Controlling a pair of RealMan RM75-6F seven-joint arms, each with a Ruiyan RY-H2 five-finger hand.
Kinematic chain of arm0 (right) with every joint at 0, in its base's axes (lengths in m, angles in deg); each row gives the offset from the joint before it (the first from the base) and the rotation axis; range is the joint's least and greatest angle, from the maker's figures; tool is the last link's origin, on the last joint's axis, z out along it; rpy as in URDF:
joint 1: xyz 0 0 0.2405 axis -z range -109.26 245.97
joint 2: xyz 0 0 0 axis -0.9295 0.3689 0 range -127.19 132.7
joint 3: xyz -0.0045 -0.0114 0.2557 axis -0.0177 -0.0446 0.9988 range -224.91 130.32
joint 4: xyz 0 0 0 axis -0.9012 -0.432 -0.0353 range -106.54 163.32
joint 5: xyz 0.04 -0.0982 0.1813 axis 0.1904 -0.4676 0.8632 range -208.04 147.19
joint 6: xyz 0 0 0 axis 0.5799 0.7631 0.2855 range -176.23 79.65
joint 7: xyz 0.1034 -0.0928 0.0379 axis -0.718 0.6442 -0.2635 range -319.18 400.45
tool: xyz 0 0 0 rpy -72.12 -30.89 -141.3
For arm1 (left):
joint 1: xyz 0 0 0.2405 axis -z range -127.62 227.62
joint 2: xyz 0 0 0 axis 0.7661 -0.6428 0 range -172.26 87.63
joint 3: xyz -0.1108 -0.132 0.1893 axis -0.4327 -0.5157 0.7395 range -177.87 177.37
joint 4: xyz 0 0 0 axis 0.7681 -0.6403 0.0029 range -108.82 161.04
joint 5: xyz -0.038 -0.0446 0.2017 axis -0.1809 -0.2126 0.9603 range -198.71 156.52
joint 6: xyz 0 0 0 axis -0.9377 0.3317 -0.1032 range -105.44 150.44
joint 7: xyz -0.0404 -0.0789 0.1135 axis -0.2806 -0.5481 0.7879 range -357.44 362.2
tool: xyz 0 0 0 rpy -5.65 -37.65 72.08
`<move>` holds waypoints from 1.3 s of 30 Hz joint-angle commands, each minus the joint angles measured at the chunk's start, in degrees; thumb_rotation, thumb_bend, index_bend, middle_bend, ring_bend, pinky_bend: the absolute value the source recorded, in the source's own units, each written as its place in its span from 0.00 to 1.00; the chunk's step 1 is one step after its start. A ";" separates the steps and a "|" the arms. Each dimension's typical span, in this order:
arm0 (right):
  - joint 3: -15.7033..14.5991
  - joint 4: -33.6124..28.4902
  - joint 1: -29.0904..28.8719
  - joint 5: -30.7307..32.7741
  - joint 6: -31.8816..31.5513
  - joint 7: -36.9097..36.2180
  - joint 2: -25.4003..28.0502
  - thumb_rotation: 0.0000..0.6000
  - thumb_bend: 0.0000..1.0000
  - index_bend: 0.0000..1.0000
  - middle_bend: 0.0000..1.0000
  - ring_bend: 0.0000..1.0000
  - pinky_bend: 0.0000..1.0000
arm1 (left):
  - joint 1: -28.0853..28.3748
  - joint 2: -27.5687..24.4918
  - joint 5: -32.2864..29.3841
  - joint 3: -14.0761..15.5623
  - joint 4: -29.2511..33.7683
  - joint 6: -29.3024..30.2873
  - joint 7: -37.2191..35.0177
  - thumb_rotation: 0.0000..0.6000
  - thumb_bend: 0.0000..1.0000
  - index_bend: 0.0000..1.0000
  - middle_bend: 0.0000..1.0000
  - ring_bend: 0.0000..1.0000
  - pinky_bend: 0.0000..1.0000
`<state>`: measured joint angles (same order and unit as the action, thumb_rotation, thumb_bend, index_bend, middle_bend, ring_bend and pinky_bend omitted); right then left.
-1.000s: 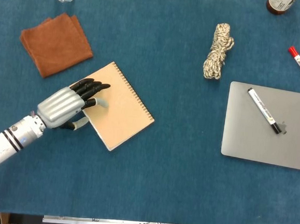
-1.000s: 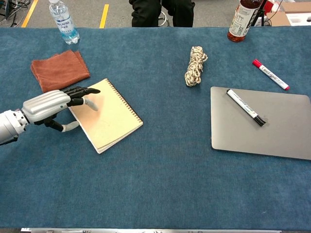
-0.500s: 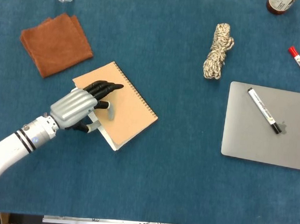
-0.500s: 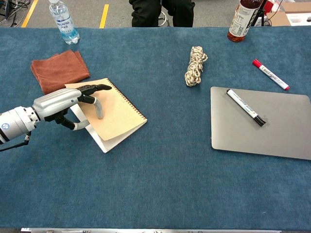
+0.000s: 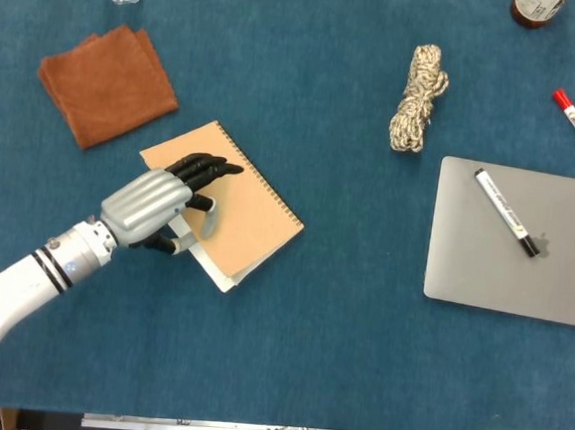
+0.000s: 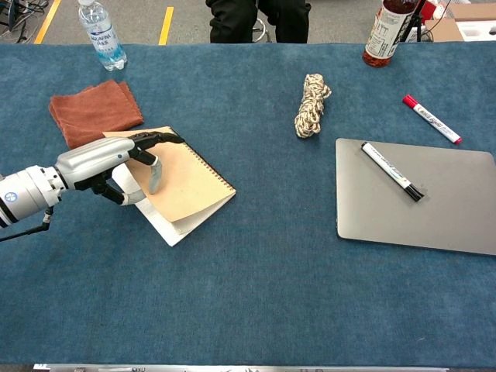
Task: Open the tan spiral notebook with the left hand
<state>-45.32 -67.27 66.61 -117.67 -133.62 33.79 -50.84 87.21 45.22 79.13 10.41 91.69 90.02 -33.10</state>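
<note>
left hand (image 5: 159, 208) pinches the tan cover's edge, seemingly between thumb and fingers, lifting it off the white pages of the spiral notebook (image 5: 248, 212) on the counter (image 5: 306, 356).

Over the last second the left robot hand (image 5: 159, 208) has slid toward 3 o'clock across the tan spiral notebook (image 5: 243, 212). The cover (image 6: 186, 174), flat before, is now lifted along its free edge, with white pages (image 6: 164, 225) showing beneath. The thumb has gone under that edge while the dark fingers (image 5: 206, 169) lie on top.
</note>
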 commanded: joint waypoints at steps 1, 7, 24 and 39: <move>0.01 0.01 -0.05 -0.09 0.02 0.00 -0.02 1.00 0.12 0.32 0.32 0.22 0.29 | -0.20 -0.93 0.15 0.28 0.13 0.23 0.00 1.00 0.20 0.65 0.10 0.00 0.00; 0.03 -0.29 -0.24 -0.28 0.21 0.34 -0.14 1.00 0.12 0.32 0.32 0.22 0.29 | -0.98 -4.88 0.80 1.55 0.30 1.53 -1.03 1.00 0.21 0.65 0.10 0.00 0.00; 0.26 -1.10 -1.39 -1.27 0.94 1.13 -0.89 1.00 0.12 0.32 0.32 0.21 0.29 | -2.05 -14.54 2.68 4.12 -0.46 2.59 -1.03 1.00 0.21 0.65 0.10 0.00 0.00; 0.17 -0.67 -0.57 -0.84 -0.23 0.45 -0.57 1.00 0.12 0.32 0.32 0.21 0.29 | 3.10 -18.89 5.35 1.08 12.15 -0.07 8.15 1.00 0.21 0.65 0.10 0.00 0.00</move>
<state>-45.15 -67.95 66.02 -118.52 -133.84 34.25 -51.42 89.17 27.11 84.38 12.24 101.68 91.13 -26.13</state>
